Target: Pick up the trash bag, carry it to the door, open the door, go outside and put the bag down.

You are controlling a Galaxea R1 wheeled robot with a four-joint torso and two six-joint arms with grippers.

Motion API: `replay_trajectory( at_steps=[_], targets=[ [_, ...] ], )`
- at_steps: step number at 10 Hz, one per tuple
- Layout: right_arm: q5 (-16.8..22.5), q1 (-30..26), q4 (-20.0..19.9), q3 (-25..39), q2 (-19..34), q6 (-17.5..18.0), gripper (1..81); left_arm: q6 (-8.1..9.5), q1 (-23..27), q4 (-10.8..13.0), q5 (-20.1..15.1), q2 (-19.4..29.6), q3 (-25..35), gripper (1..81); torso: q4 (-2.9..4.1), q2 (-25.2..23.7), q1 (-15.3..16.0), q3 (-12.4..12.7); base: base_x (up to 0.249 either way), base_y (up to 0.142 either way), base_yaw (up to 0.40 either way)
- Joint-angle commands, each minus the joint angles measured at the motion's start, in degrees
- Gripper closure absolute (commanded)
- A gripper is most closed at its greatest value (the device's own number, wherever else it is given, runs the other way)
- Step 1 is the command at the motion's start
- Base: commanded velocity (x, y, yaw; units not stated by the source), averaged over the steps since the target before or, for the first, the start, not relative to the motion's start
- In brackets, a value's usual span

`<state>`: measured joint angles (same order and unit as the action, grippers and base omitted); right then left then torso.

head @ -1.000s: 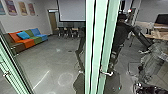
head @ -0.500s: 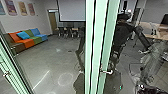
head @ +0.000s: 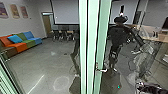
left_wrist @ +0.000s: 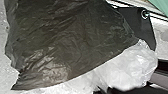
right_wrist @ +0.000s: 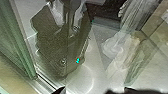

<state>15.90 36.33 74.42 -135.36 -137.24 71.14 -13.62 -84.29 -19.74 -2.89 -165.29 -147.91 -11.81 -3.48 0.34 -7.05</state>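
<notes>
Jaws on your left gripper [left_wrist: 120, 90]: you cannot tell how far apart they stand, nor whether they grip anything. The same goes for the jaws of your right gripper [head: 147, 87]; no hold can be confirmed there.

Your trash bag [left_wrist: 67, 42] is in the left wrist view, close to the camera, pale, see-through and crinkled, with shiny creases. The plastic [left_wrist: 127, 67] bunches along its edge. What carries the bag's weight, you cannot tell. Part of the robot's dark base plate [left_wrist: 137, 22] shows through and past the bag.

Ahead of you, in the head view, stand green frame uprights [head: 95, 37] with glass on both sides, and a lever handle [head: 102, 70] sits on them. A dark reflection [head: 117, 37] that looks like your robot shows in the glass, with a whitish translucent shape [head: 143, 58] beside it; its outline is too blurred to name.

Beyond the glass lie the grey floor [head: 47, 60] and a couch [head: 20, 46] in brown, orange, green and blue, with a bright blue cushion [head: 15, 38] on it. Farther back are dark chairs [head: 63, 35], a projection screen [head: 66, 12] and wall posters [head: 15, 11].
</notes>
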Motion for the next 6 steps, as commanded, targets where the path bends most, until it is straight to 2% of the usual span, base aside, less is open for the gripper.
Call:
replay_trajectory(
  at_steps=[1,3,6],
  targets=[
    [4.1,-16.1,10.0,-5.0,4.3,-3.0,1.0,-0.18,2.7,-0.6,-3.9,0.7,0.1,81.1,-2.67,0.0,0.0,0.0,0.0,0.0,0.0],
    [4.3,-16.3,10.0,-4.5,4.8,-3.0,1.0,-0.18,2.6,-0.6,-3.9,0.7,0.2,81.1,-3.7,0.0,0.0,0.2,0.0,0.0,0.0],
    [4.9,-17.3,10.0,-0.1,7.0,-2.9,1.0,-0.18,2.7,-0.6,-4.0,0.6,0.3,81.1,-5.67,0.0,0.0,0.2,0.0,0.0,0.0]
  ],
)
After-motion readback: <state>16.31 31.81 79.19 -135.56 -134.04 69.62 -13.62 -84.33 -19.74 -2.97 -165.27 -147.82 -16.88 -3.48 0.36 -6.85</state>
